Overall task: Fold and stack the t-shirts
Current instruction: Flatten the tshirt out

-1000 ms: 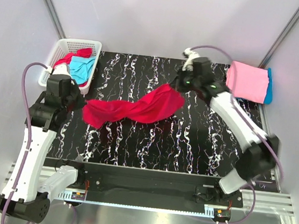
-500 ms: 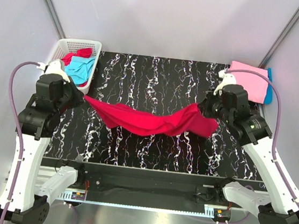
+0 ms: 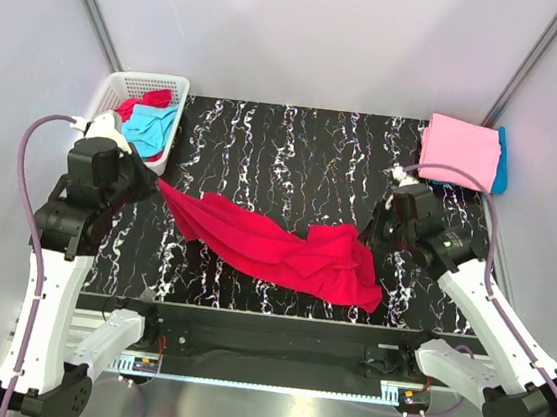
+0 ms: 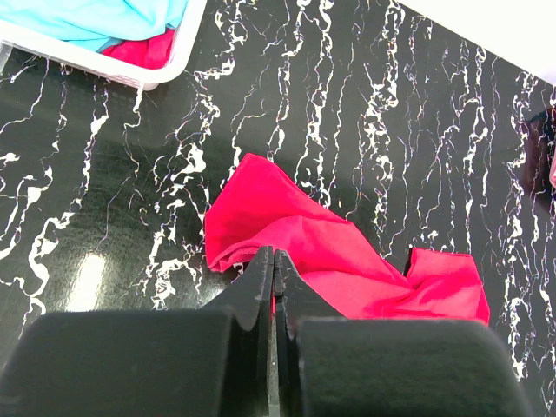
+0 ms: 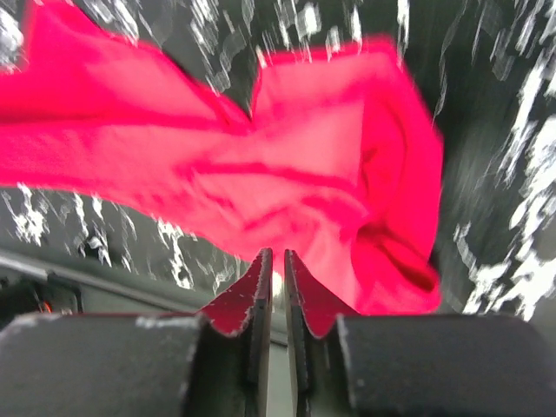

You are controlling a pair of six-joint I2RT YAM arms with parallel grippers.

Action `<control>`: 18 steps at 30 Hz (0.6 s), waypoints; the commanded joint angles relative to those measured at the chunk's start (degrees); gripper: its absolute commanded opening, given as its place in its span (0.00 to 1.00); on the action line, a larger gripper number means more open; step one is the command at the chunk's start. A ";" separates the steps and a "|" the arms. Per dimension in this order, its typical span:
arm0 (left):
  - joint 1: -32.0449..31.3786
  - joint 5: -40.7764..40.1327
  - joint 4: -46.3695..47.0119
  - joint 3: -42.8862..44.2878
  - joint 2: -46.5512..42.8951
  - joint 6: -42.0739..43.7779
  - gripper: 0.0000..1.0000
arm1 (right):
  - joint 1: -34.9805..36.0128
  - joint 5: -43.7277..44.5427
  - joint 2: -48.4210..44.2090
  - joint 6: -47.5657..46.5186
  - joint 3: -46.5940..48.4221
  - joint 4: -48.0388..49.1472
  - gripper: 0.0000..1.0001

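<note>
A crimson t-shirt (image 3: 274, 248) hangs crumpled in a band from my left gripper, its middle and right end sagging onto the black marbled table (image 3: 295, 150). My left gripper (image 3: 156, 185) is shut on the shirt's left end; the left wrist view shows a sliver of red cloth (image 4: 347, 261) between the shut fingers of the gripper (image 4: 273, 254). My right gripper (image 3: 368, 241) is empty near the right end; in the right wrist view the gripper (image 5: 274, 254) has its jaws almost together, with the red cloth (image 5: 304, 174) beyond them. A folded pink shirt (image 3: 459, 152) lies on a turquoise one (image 3: 504, 159) at the back right.
A white lattice basket (image 3: 121, 85) stands at the back left, holding a turquoise shirt (image 3: 154, 126) and a red one (image 3: 139, 107). It also shows in the left wrist view (image 4: 165, 74). Grey walls close in the table on three sides.
My right gripper has swung from the back middle to the right and then toward the front, pulling the shirt out into a band that now sags onto the table. The left gripper has barely moved.
</note>
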 commanded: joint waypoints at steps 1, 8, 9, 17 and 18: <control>-0.20 1.24 2.23 -0.49 -0.08 0.44 0.00 | 0.16 -5.33 -1.85 6.99 -7.97 0.22 0.19; -0.20 1.77 3.63 -2.43 -0.08 0.00 0.00 | 0.24 -5.34 -4.41 9.91 -16.51 4.61 0.31; -0.20 1.85 3.72 -2.61 0.01 0.00 0.00 | 0.24 -4.99 -3.97 9.90 -16.61 4.80 0.32; -0.20 1.50 3.72 -3.13 -0.17 0.61 0.00 | 0.24 -3.06 1.65 8.23 -19.68 11.11 0.36; -0.20 1.59 3.81 -3.14 -0.17 0.70 0.00 | 0.33 -2.61 2.01 8.23 -20.12 11.91 0.36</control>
